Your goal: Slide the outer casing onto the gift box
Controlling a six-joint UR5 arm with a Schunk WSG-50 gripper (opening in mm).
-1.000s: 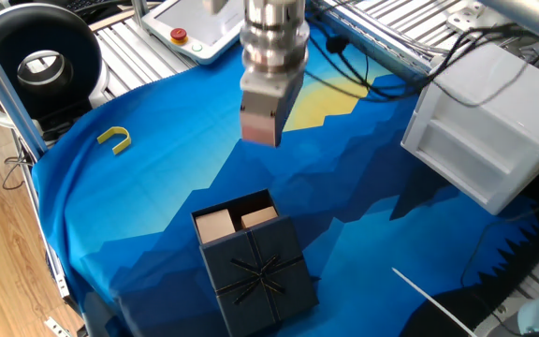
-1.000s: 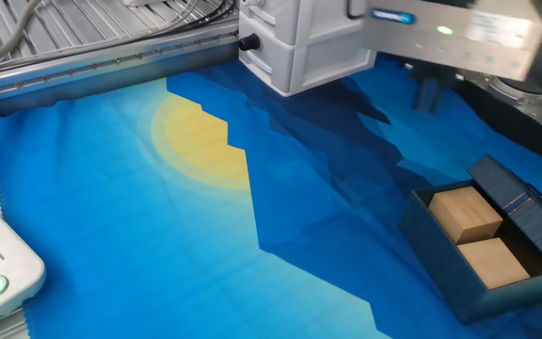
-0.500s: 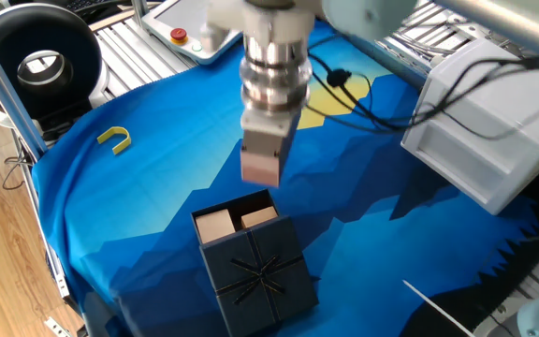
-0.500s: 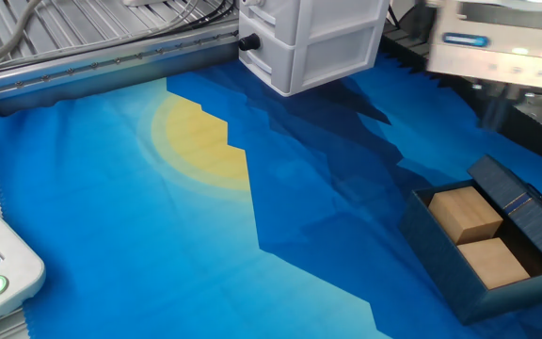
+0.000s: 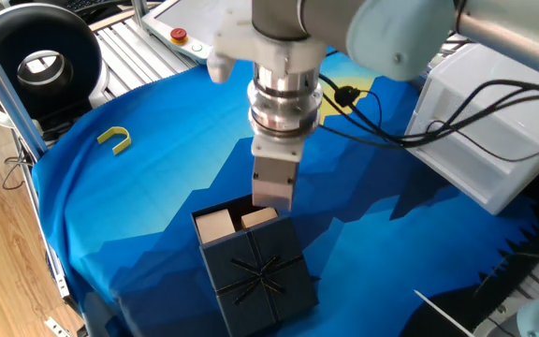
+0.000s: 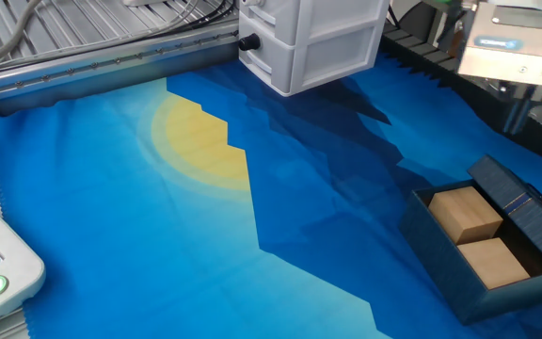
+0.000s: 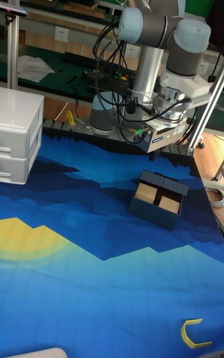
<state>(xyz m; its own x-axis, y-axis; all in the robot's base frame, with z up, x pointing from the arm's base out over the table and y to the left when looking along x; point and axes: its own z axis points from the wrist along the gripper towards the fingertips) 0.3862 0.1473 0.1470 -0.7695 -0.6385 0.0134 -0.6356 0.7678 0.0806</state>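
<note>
The gift box (image 5: 237, 221) sits on the blue cloth (image 5: 157, 187) covering the counter, near its front edge, with two tan blocks (image 6: 478, 235) side by side inside. The outer casing (image 5: 260, 271) covers roughly half of the box, leaving the end with the blocks exposed. The gripper (image 5: 272, 198) hangs just above the open end, jaws pointing down; they are nearly closed. A white drawer unit (image 6: 313, 38) stands well apart, with bare cloth between. A yellow hook (image 5: 115, 139) lies near the cloth's side edge.

Outer casing (image 5: 262, 272) partly over gift box (image 5: 234, 223)
</note>
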